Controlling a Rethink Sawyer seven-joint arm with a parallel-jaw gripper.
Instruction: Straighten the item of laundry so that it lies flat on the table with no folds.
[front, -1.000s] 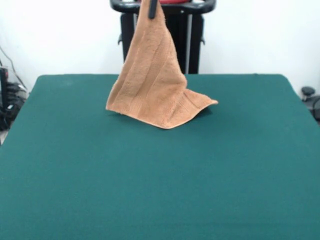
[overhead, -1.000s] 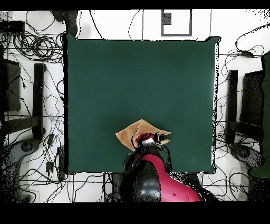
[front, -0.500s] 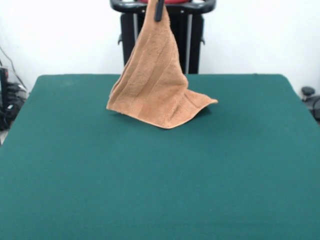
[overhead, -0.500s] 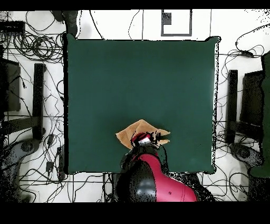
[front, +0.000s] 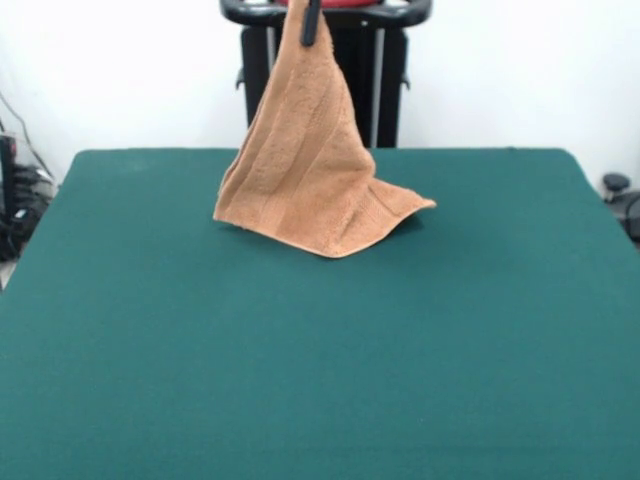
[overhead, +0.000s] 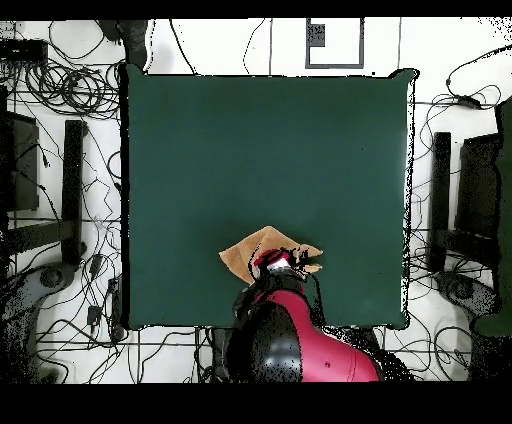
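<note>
One gripper (front: 309, 22) seen at 12 o'clock of the front view, only a dark fingertip showing at the top edge, pinching the peak of the towel (front: 310, 170). Clamped on the cloth, with no gap visible beside the finger.

Hung from that pinch as a tall cone, long axis near vertical and leaning slightly, apex pointing up toward 12 o'clock. Widened downward into a ragged triangular skirt. Lower hem touching the table (front: 320, 380): one corner out toward 9 o'clock, the lowest point toward 6 o'clock, and a flatter flap lying on the green surface and pointing toward 3 o'clock. Several lengthwise creases running from apex to hem; a woven band faintly visible along the lower edge. Not flat, most of the cloth lifted off the surface.

From overhead, gripper (overhead: 278, 262) mostly covered by the red and black arm (overhead: 295, 345) reaching in from 6 o'clock. Towel (overhead: 246, 251) seen as a small tan patch peeking out around it, near the table's (overhead: 260, 140) 6 o'clock edge, close to mid-width. Wide stretch of green beyond it toward 12 o'clock.
</note>
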